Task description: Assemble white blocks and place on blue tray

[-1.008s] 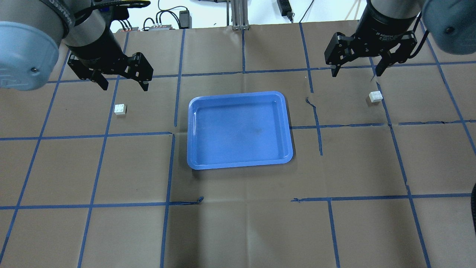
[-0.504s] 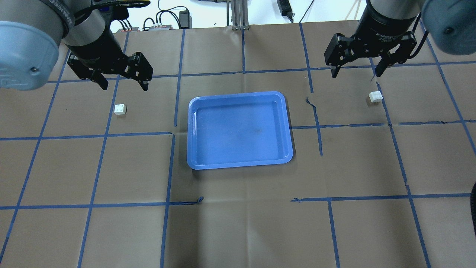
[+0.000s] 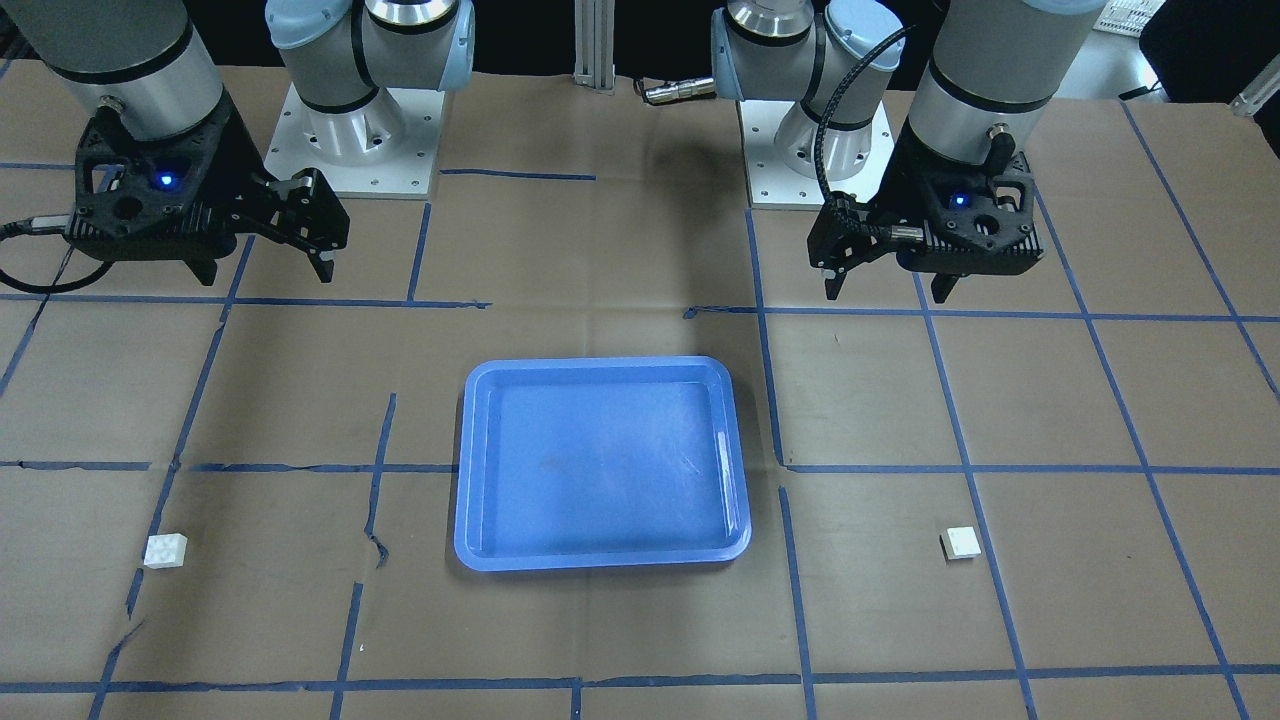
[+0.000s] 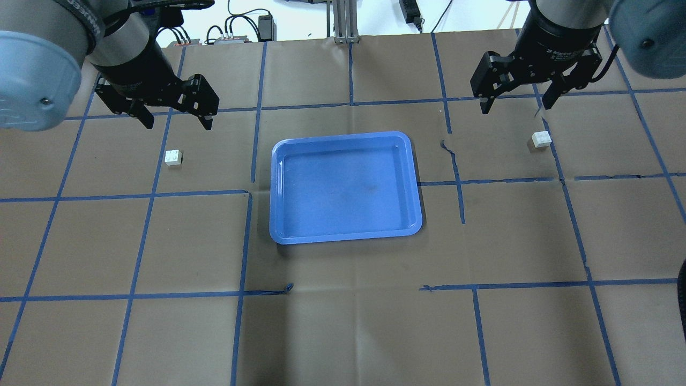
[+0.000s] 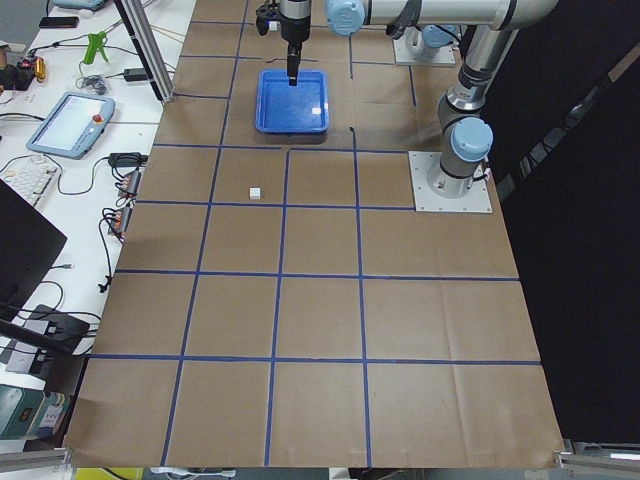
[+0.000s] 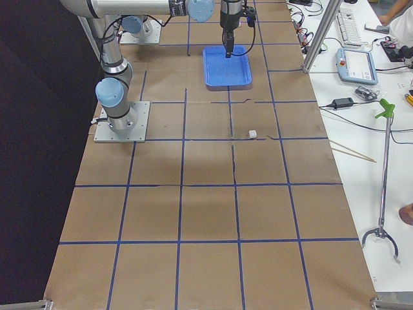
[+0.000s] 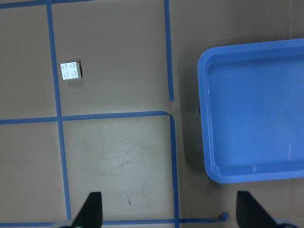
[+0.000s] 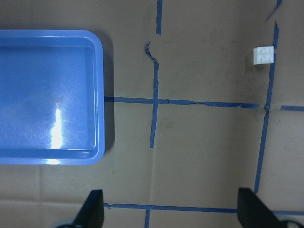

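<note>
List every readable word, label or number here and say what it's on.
White print on the right end effector's body: too blurred to read.
White letters on the left arm's band: cut off, unreadable.
The white blocks and blue tray: no text.

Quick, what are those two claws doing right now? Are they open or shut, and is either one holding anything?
The left gripper is open and holds nothing.
The right gripper is open and holds nothing.

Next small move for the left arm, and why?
Likely shift the left gripper over the left block and descend: its jaws stand open and empty, the block lies untouched on the table, off-centre in the wrist view, outside the tray.
</note>
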You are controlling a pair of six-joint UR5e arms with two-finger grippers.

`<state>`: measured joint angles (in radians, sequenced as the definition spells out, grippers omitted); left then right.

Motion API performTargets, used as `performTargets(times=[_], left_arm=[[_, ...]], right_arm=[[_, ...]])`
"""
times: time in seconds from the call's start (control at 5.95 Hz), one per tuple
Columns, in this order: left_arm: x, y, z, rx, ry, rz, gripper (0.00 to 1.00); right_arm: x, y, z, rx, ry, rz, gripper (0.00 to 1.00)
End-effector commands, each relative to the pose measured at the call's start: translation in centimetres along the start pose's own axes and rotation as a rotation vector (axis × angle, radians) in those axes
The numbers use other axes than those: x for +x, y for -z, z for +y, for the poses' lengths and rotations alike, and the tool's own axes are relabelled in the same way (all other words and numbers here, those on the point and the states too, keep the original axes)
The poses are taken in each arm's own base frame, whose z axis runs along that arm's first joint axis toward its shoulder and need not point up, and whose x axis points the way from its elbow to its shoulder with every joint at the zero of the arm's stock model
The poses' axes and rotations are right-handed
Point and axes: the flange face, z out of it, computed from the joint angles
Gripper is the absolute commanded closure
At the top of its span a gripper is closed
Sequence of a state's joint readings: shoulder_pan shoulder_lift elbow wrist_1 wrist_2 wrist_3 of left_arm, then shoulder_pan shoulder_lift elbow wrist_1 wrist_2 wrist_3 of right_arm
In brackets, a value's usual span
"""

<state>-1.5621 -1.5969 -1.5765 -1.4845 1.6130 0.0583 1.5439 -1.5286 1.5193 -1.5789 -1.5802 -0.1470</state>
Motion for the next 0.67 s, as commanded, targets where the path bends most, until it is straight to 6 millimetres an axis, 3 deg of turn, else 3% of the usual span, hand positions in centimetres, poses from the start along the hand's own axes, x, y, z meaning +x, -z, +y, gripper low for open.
performTargets(times=[0.0, 0.5], left_arm=[[0.0, 0.1, 0.2, 0.002, -0.001, -0.001, 0.01], [-0.9, -1.1, -0.5, 0.030, 0.031, -0.013, 0.01]], right_arm=[[1.8, -0.4, -0.5, -0.001, 0.250, 0.010, 0.00], [8.3, -0.7, -0.6, -0.006, 0.445, 0.010, 0.00]])
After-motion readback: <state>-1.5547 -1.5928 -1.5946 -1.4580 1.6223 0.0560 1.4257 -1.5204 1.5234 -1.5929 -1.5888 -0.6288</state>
